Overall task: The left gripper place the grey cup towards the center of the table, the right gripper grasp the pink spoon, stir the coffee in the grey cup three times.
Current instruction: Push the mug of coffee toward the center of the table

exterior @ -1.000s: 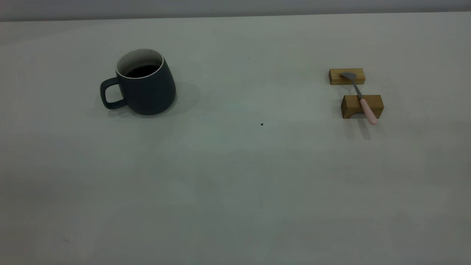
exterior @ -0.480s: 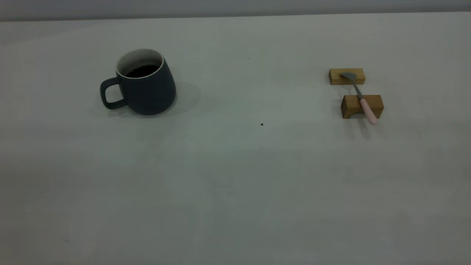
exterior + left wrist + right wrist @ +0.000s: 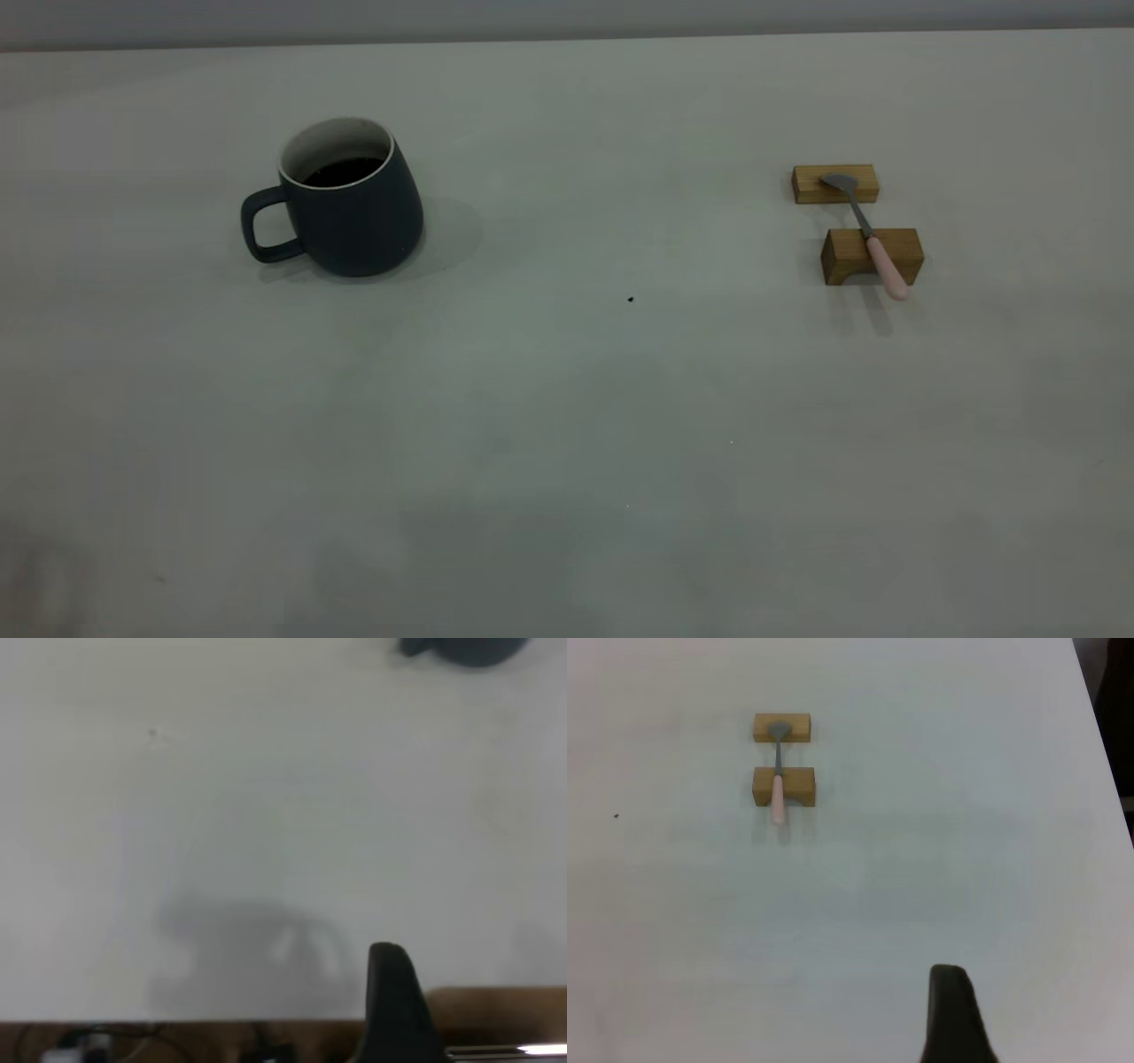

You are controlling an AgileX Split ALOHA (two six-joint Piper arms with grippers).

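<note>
The grey cup (image 3: 359,221) stands upright on the left of the table (image 3: 567,399), its handle pointing left, with dark coffee (image 3: 341,170) inside. The pink spoon (image 3: 873,239) lies across two wooden blocks at the right, its metal bowl on the far block and its pink handle overhanging the near one. Neither gripper shows in the exterior view. In the left wrist view my left gripper (image 3: 390,1005) is a dark tip far from the cup (image 3: 465,649). In the right wrist view my right gripper (image 3: 952,1014) is well short of the spoon (image 3: 778,788).
The far wooden block (image 3: 811,183) and the near, notched one (image 3: 846,257) hold the spoon up. A small dark speck (image 3: 630,299) marks the table's middle. The table's edge (image 3: 1109,771) runs along one side of the right wrist view.
The cup, the spoon and the blocks have not moved. Faint shadows on the near part of the table have shifted.
</note>
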